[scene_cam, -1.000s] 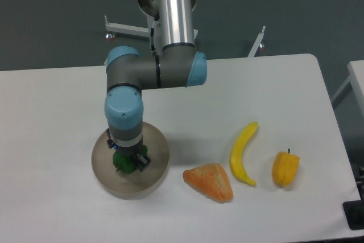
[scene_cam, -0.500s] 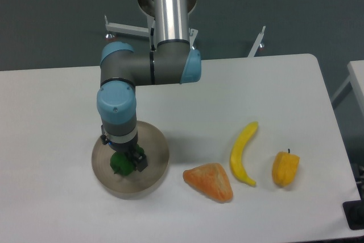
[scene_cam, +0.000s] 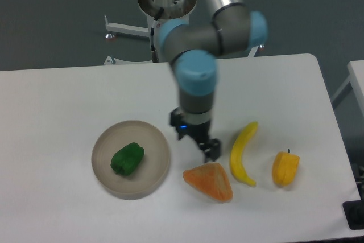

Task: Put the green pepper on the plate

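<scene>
pepper duty is looking finished: the green pepper is lying inside the plate, a little left of the dish's middle, resting on its side with nothing touching it, which is just where the task is asking it to be. the gripper is hanging well to the right of the plate, above the bare tabletop just beyond the far edge of the orange wedge, and it is carrying nothing; from this angle the fingers are reading as two dark blocks, spread apart. the arm is reaching down from the far side of the table, its blue-capped wrist standing over the middle of the surface. to the right of the wedge the banana is curving from far to near, and further right the yellow pepper is standing with its dark stem up. nothing is crowding the plate, and the near things on the right are sitting close under the gripper, so any lower travel there is looking likely to brush the wedge or the banana.
</scene>
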Action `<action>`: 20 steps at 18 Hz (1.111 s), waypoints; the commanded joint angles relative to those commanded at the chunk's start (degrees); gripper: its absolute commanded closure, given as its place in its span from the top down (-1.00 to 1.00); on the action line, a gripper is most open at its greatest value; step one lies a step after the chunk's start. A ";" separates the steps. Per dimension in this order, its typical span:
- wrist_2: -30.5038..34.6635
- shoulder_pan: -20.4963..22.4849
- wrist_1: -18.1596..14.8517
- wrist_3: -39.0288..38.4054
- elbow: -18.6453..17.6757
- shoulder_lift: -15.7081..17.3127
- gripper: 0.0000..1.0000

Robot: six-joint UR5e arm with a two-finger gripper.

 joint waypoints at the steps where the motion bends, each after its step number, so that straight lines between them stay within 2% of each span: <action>1: 0.00 0.96 -0.78 0.71 0.53 -0.09 1.00; 4: 0.09 3.52 -5.52 5.70 0.62 -0.35 1.00; 13: 1.41 4.93 -6.59 9.68 -1.48 -0.01 1.00; 16: 1.50 6.24 -7.91 14.33 -2.28 0.96 1.00; 20: 1.50 6.34 -7.82 14.34 -2.37 1.05 1.00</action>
